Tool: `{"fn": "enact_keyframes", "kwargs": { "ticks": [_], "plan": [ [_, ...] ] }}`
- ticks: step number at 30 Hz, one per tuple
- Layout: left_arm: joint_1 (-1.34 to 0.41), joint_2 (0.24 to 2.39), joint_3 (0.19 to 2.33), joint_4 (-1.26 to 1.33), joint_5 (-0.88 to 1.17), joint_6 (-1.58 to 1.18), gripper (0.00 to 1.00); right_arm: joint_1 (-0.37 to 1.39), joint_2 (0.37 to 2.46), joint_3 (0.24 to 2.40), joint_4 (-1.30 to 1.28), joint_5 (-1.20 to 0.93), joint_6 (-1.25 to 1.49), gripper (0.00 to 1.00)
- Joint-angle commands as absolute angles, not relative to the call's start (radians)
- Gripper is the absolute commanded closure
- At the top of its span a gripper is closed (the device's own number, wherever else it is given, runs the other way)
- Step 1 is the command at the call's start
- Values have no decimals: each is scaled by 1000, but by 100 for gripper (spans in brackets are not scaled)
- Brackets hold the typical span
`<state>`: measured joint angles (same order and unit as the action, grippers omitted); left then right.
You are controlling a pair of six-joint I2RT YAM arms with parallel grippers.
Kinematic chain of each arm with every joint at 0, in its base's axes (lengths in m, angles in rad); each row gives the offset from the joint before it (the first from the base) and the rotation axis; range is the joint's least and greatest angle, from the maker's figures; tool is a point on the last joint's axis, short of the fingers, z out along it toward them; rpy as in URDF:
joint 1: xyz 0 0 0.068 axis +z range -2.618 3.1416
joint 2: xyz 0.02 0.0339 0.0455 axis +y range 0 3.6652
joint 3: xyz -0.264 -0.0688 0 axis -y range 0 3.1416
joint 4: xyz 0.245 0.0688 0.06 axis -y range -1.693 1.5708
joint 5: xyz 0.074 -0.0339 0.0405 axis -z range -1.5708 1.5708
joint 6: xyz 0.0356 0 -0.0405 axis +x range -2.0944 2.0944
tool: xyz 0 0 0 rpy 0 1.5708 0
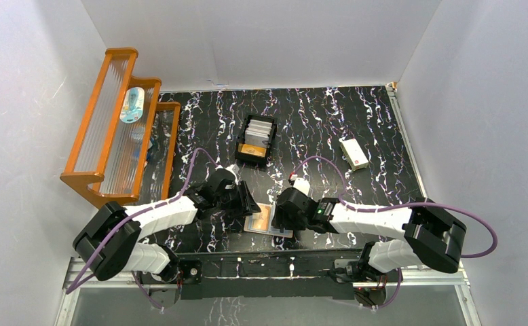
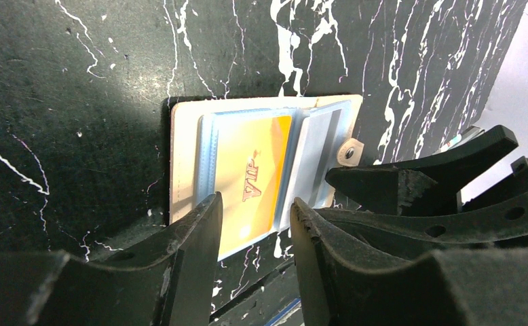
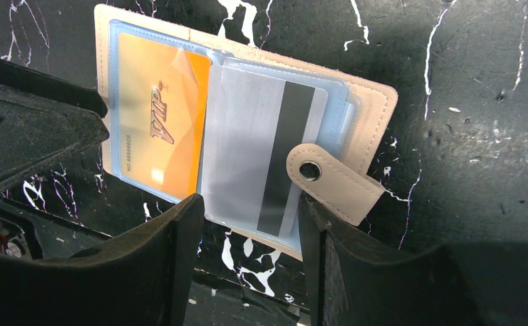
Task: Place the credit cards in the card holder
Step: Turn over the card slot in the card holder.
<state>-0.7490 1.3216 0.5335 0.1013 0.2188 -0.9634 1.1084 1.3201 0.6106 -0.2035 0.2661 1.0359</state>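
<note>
Card holder [image 3: 373, 102] laid open at 6 o'clock on desk [image 1: 383, 122]; orange VIP card [image 3: 154, 129] and grey striped card [image 3: 248, 149] seen sleeved. Left hand [image 2: 254, 210]: released, nothing gripped; right hand: closed on the card holder at the grey card.

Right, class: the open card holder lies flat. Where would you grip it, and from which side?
Probably the snap tab, coming in from that edge: the card holder lies flat, edges flush with the table; only the tab lies loose on top.
</note>
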Motion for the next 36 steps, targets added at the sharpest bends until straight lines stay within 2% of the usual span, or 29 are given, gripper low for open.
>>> {"fn": "enact_keyframes", "kwargs": {
  "ticks": [1,36],
  "plan": [
    [-753,1334,523,108,219,-941,60,1109,1351,590,-183,286,1022,38],
    [-777,1331,520,49,139,-927,59,1108,1355,579,-173,281,1025,38]
  ]
}}
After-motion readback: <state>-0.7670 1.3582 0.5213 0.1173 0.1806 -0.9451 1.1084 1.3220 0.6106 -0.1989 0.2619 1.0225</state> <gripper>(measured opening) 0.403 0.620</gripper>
